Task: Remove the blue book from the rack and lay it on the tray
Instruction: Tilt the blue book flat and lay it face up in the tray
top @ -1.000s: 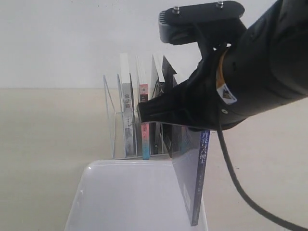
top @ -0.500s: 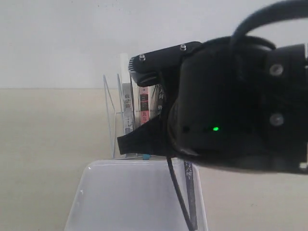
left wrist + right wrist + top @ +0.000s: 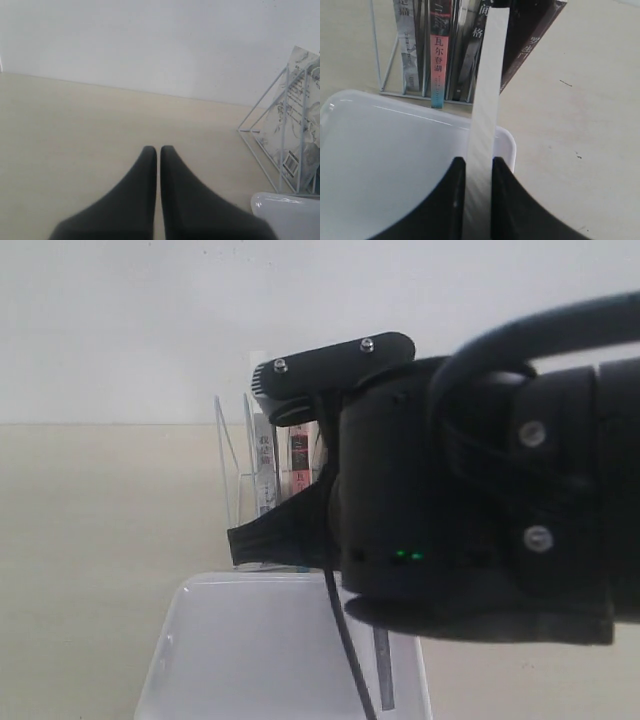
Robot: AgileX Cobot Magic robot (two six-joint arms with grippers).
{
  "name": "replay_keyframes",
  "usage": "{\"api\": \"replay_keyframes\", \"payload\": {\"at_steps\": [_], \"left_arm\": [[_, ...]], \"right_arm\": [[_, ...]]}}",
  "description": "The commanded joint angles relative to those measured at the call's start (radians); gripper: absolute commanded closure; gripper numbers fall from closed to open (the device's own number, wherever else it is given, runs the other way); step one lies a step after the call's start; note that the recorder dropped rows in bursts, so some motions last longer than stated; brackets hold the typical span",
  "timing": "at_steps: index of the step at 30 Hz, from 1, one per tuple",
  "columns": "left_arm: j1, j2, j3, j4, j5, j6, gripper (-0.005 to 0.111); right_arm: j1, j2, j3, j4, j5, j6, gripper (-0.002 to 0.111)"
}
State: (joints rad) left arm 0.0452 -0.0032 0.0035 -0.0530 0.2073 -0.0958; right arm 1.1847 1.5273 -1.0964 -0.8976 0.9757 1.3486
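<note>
my right claw (image 3: 478, 162) is clamped on the blue book (image 3: 490, 65), upright over the tray (image 3: 395, 170); i'd tip it flat leftward before releasing.

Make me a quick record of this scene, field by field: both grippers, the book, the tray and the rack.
left gripper: shut, holding nothing, over the table
right gripper: shut on the blue book
blue book: upright, page edge to the wrist camera, over the tray, not yet laid flat
tray: white, just in front of the rack
rack: holds a grey-spined book, a red-and-teal-spined book and others
</note>
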Motion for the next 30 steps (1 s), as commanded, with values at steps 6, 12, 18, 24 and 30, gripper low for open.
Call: {"api": "replay_keyframes", "payload": {"at_steps": [6,12,18,24,30], "left_arm": [[0.003,0.003,-0.004,-0.01,-0.007,-0.008,0.103],[0.003,0.003,-0.004,-0.01,-0.007,-0.008,0.103],[0.003,0.003,-0.004,-0.01,-0.007,-0.008,0.103],[0.003,0.003,-0.004,-0.01,-0.007,-0.008,0.103],[0.003,0.003,-0.004,-0.01,-0.007,-0.008,0.103]], "right_arm": [[0.002,0.087,-0.008,-0.054,-0.021,0.033,0.108],[0.002,0.109,-0.008,-0.052,-0.073,0.04,0.108],[0.002,0.133,-0.008,-0.034,-0.114,0.04,0.108],[0.002,0.144,-0.008,-0.008,-0.204,0.04,0.108],[0.002,0.146,-0.008,-0.002,-0.296,0.037,0.108]]}}
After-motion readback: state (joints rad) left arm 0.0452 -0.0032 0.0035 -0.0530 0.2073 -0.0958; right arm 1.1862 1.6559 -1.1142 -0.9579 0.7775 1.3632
